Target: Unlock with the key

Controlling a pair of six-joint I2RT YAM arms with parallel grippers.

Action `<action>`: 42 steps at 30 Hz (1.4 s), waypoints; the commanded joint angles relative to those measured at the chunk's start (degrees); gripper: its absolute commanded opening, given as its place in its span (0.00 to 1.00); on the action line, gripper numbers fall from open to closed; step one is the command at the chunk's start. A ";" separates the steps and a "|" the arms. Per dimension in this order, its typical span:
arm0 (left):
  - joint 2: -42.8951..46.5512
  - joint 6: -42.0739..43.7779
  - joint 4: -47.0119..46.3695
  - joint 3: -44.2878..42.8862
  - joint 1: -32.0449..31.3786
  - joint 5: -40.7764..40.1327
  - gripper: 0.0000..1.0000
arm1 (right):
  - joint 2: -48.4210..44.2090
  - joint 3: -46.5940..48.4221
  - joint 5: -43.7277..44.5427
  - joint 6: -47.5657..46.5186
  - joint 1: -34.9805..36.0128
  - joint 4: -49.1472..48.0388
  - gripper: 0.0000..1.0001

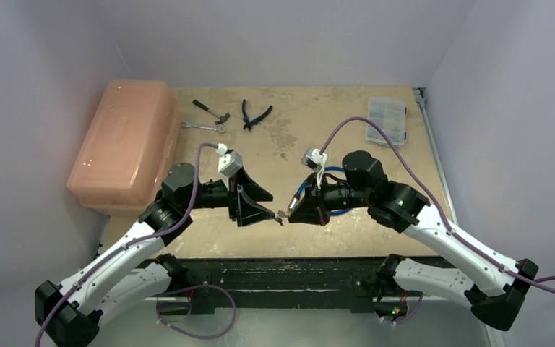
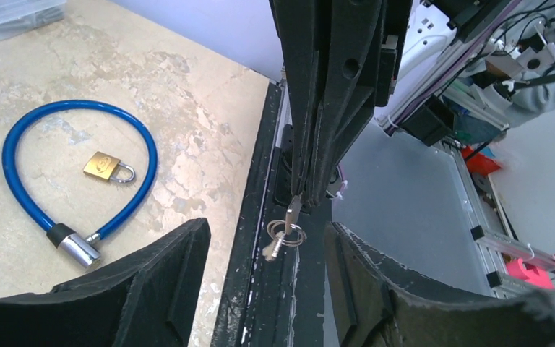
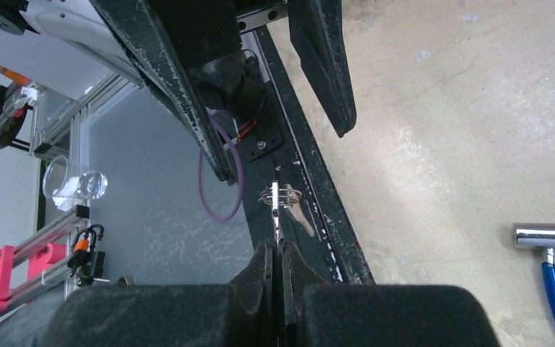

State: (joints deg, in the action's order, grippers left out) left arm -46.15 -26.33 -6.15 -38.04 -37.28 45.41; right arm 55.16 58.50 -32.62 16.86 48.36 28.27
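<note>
Top view: two arms meet tip to tip over the table, just below the middle of the view. The right gripper (image 1: 290, 215) is pinched shut on the tiny key (image 1: 281, 216) and holds it out toward 9 o'clock. The left gripper (image 1: 273, 207) faces it with jaws spread wide, the key at their mouth. A blue cable lock (image 1: 336, 212) shows under the right arm.

Left wrist view: the left gripper's own fingers (image 2: 152, 278) sit at 7 and 5 o'clock, well apart and holding nothing. The right gripper (image 2: 305, 195) reaches down from 12 o'clock. The key (image 2: 293, 210) is clamped in its tip, and the ring (image 2: 287, 231) hangs below, in the gap between the left fingers. At 9 o'clock a brass padlock (image 2: 107, 168) lies on the table inside the cable lock's (image 2: 78, 248) loop.

Right wrist view: the right gripper (image 3: 278, 249) at 6 o'clock is closed on the key (image 3: 278, 231), with the ring (image 3: 280, 195) above it. The left fingers (image 3: 325, 65) flank it from 11 and 1 o'clock, not touching. The cable lock's metal end (image 3: 542, 236) lies at 3 o'clock.

This looks like a handover. To do it well, the left jaws should centre on the exposed metal and close flat on the key, not on the loose ring. The right should release only once that grip is firm, leaving the key's tip free. Which lock the key fits cannot be told.
</note>
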 commanded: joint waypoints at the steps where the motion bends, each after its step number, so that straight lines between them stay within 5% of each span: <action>1: -1.93 0.08 -4.86 -1.37 -0.24 4.09 0.60 | 0.24 2.84 -1.59 -1.67 0.16 0.82 0.00; 10: -3.95 -7.36 -15.09 2.13 -0.46 7.17 0.45 | 1.16 2.84 -1.66 -1.90 0.16 -0.49 0.00; 33: -7.16 -6.93 -12.42 2.70 -2.07 6.62 0.29 | 2.26 2.92 -0.34 -1.93 0.16 -2.55 0.00; 42: -7.38 -6.29 -11.11 2.30 -2.53 6.54 0.15 | 2.16 2.46 0.48 -1.70 0.16 -3.13 0.00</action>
State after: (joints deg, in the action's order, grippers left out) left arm -53.43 -33.39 -17.78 -35.24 -39.09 51.16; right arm 57.76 59.24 -32.71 15.53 48.40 28.75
